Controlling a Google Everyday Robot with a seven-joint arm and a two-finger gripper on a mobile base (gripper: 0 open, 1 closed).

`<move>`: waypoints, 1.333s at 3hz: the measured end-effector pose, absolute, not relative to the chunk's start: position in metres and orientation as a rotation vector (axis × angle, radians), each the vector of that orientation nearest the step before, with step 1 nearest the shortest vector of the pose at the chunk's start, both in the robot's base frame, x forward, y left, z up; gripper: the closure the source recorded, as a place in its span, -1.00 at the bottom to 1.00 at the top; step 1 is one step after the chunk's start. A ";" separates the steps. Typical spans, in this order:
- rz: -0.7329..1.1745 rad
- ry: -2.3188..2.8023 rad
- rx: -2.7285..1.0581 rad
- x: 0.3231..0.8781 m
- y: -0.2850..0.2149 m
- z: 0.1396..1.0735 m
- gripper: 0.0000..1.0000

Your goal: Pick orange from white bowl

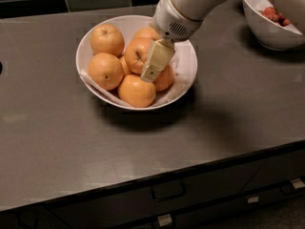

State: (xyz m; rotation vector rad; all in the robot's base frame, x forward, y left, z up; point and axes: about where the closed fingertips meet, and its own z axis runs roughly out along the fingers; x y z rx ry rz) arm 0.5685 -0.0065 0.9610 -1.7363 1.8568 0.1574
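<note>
Camera view: open dark countertop point(52, 142) is seen at left, its front edge dropping to drawers point(167, 191). The white bowl point(127, 24) is set well back from that edge, and oranges are heaped on its crinkled lining. The orange point(135, 56), marked by a dark stem dimple, is lodged at the centre of the heap and hemmed in by neighbours at left and front. The gripper point(149, 72) is set into the bowl against the orange's right flank, angled down from the arm point(190, 6). Whether it is open or closed cannot be told. Room for lifting is judged to lie straight up. A deeper bowl point(274, 37) of red fruit is kept well apart at far right.
</note>
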 end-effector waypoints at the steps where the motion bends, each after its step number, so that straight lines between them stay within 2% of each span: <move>1: 0.168 1.853 -1.745 0.571 -0.003 0.958 -0.74; 3: 0.188 1.850 -1.765 0.573 0.004 0.952 -0.66; 4: 0.189 1.851 -1.767 0.574 0.005 0.951 -0.56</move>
